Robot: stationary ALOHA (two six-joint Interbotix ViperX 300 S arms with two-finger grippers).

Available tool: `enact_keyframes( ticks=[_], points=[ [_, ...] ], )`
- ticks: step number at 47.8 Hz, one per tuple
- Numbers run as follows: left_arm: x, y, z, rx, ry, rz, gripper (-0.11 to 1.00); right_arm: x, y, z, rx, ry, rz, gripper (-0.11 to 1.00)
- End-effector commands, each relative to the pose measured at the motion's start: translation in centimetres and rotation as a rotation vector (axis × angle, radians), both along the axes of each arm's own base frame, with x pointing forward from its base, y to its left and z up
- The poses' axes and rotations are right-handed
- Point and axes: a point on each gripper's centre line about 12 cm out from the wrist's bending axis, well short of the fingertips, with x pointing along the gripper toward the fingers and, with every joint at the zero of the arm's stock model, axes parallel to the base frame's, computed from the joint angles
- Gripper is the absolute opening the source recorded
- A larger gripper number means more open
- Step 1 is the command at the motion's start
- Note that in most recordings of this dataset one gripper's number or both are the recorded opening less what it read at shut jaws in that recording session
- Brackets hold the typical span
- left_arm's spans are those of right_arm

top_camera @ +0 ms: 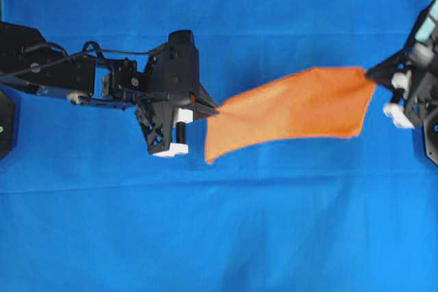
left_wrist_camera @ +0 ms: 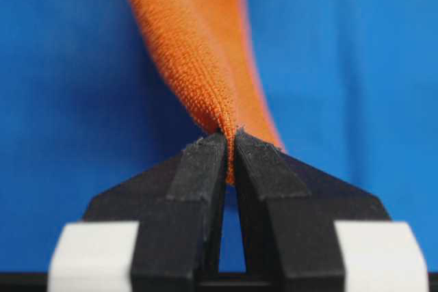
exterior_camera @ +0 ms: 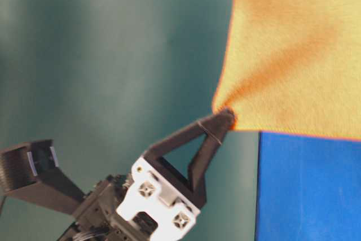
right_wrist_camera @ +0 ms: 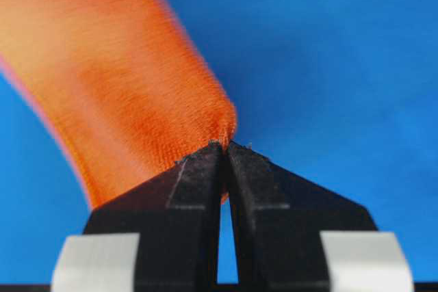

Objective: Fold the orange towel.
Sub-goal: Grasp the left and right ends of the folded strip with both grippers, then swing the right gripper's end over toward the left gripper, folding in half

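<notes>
Item: 1 orange towel (top_camera: 294, 111), held off the blue sheet (top_camera: 219, 237), stretched from 9 to 3 o'clock of centre. Left gripper (top_camera: 213, 109) and right gripper (top_camera: 373, 73) each clamp 1 corner. Likely light, limp, sagging; best gripped at hemmed corners.

Plain bright orange towel (top_camera: 294, 114), plain blue sheet (top_camera: 219, 237), black tools with white blocks

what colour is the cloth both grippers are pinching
Bright orange. The towel shows best in the overhead view, stretched over the blue sheet.
</notes>
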Motion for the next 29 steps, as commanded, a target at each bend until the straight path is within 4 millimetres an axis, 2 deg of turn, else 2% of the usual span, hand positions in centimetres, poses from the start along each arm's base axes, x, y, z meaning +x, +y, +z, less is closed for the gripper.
enact_keyframes(
  ticks=[1, 9, 15, 23, 29],
  points=[
    [0.8, -0.8, 1.0, 0.004, -0.081, -0.021, 0.01, 0.5, -2.0, 0.7, -0.036, -0.015, -0.067, 0.02],
    [2.9, -1.5, 0.7, 0.007, -0.155, -0.037, 0.01, 1.3, -5.1, 1.0, -0.085, -0.039, -0.131, 0.02],
    [5.0, -2.6, 1.2, 0.05, -0.192, -0.087, 0.01, 2.9, -7.3, 1.6, -0.123, -0.064, -0.136, 0.02],
    [7.7, -4.1, 2.1, 0.147, -0.236, -0.174, 0.01, 5.9, -9.7, 2.0, -0.153, -0.072, -0.109, 0.02],
    [9.1, -4.6, 2.6, 0.171, -0.26, -0.191, 0.01, 8.4, -10.9, 2.5, -0.171, -0.077, -0.086, 0.02]
  ],
)
